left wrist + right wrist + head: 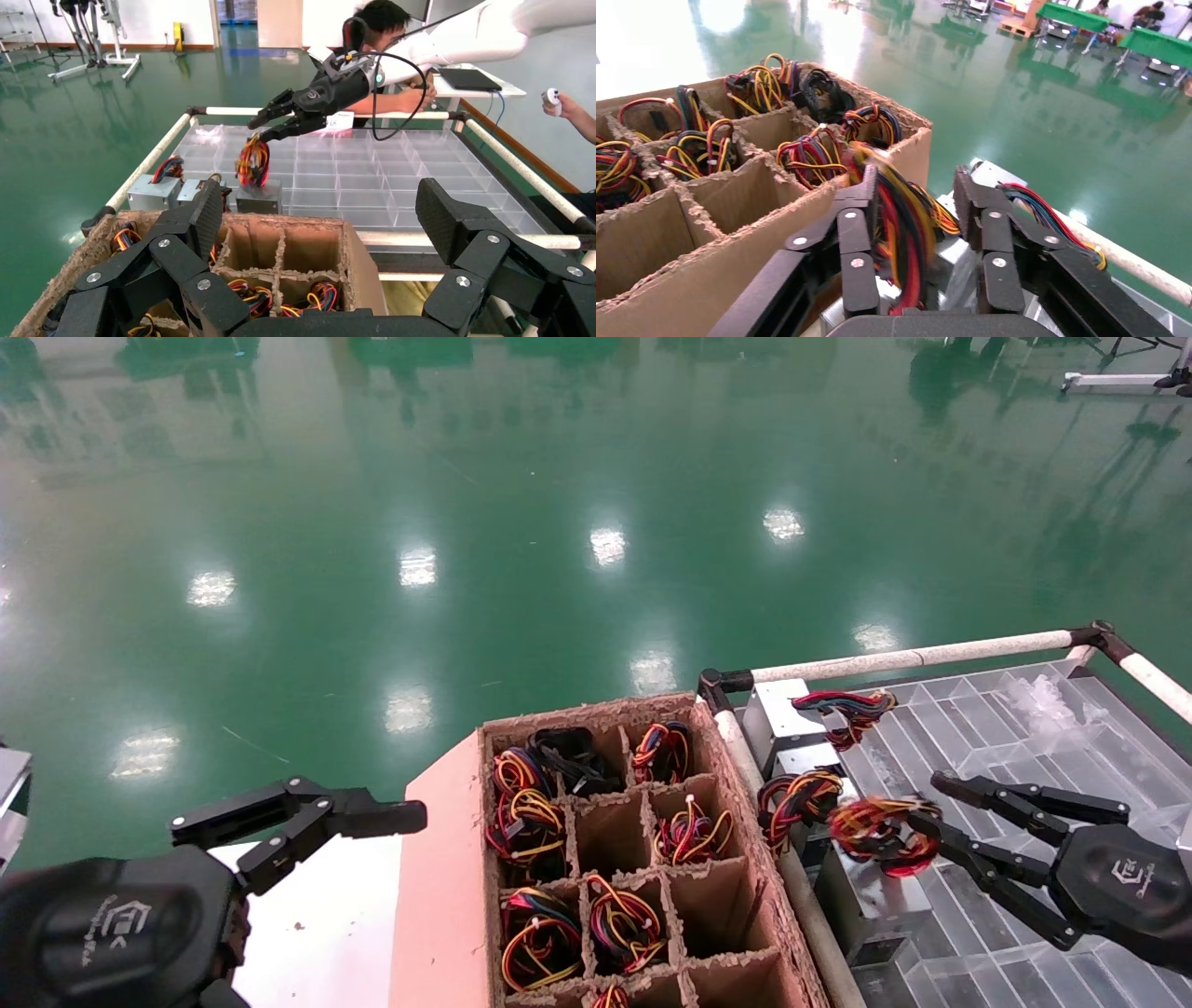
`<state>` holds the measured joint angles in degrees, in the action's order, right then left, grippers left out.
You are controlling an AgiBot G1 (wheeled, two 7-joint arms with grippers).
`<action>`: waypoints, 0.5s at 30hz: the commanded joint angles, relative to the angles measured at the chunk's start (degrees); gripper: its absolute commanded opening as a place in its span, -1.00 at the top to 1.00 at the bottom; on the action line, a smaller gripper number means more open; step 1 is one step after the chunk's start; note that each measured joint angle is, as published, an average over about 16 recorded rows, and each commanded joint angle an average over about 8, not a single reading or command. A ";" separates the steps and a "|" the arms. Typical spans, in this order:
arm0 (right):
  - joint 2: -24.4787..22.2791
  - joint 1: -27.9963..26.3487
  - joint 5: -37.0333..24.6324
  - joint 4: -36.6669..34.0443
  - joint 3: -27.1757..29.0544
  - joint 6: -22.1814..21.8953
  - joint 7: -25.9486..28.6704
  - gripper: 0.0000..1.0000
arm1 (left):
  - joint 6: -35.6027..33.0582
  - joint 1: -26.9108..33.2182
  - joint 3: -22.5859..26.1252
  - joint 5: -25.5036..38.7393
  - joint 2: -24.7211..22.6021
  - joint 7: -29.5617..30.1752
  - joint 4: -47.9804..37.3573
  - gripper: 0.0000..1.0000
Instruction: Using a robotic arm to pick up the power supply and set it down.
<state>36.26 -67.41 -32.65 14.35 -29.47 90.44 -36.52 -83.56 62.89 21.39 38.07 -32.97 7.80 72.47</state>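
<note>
Right tool (pixel 917 822) (white logo, unreadable) open round power supply (pixel 861 887) wires.

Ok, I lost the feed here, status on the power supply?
Right gripper open around the wire bundle of the power supply, which sits on the clear tray beside the cardboard box. Left gripper open, parked. Nothing blocking.

On your right, the right gripper (pixel 917 817) stands with its fingers spread on both sides of the wire bundle of the power supply (pixel 861 887), so this bundle blocks the gap. Two more supplies (pixel 782 724) stand just behind it along the white rail (pixel 913 658), near the cardboard box (pixel 726 933) wall. The clear tray (pixel 1006 728) further right gives you free room. The left gripper (pixel 307 822) hangs open over the white table top, beside the box.
</note>
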 commanded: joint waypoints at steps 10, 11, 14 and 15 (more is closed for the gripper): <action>0.93 2.26 5.92 4.86 2.57 0.47 4.37 -1.00 | 0.01 0.00 0.00 0.00 0.00 -0.01 -0.02 -1.00; 1.00 2.43 6.13 5.42 2.78 0.49 4.96 -1.00 | 0.01 0.00 0.00 0.00 0.00 -0.01 -0.02 -1.00; 1.01 2.76 6.01 7.52 3.33 0.36 6.95 -1.00 | 0.02 0.00 0.00 0.00 0.00 -0.01 -0.03 -1.00; 0.97 2.81 5.77 8.34 3.49 0.28 7.59 -1.00 | 0.02 0.00 0.00 0.00 0.00 -0.02 -0.03 -1.00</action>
<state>37.17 -64.68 -27.22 23.01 -25.98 90.65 -28.86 -83.55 62.89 21.39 38.07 -32.97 7.79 72.44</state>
